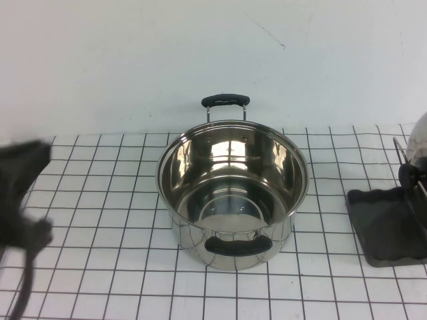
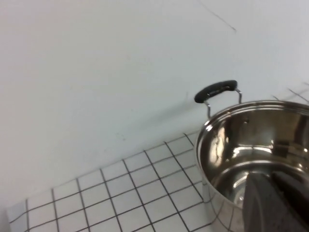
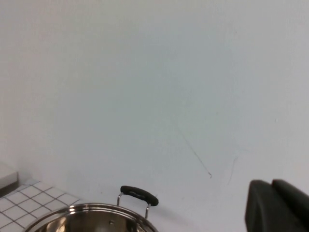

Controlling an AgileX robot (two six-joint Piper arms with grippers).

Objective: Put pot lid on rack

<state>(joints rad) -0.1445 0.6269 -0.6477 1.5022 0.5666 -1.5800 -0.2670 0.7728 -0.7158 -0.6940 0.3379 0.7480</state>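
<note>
The pot lid [image 1: 419, 137] stands on edge in the rack at the far right of the high view, its black knob [image 1: 408, 175] facing the pot; most of it is cut off by the frame edge. The rack has thin wire uprights [image 1: 399, 148] on a dark grey tray [image 1: 383, 230]. My left gripper [image 2: 268, 178] is shut and empty, held beside the pot; its arm [image 1: 20, 180] shows at the left of the table. My right gripper [image 3: 271, 184] is shut and empty, raised and facing the wall; it is out of the high view.
A deep steel pot [image 1: 233, 193] with two black handles stands open in the middle of the white gridded table [image 1: 100, 267]. It also shows in the left wrist view [image 2: 251, 145] and the right wrist view [image 3: 91, 220]. A white wall runs behind.
</note>
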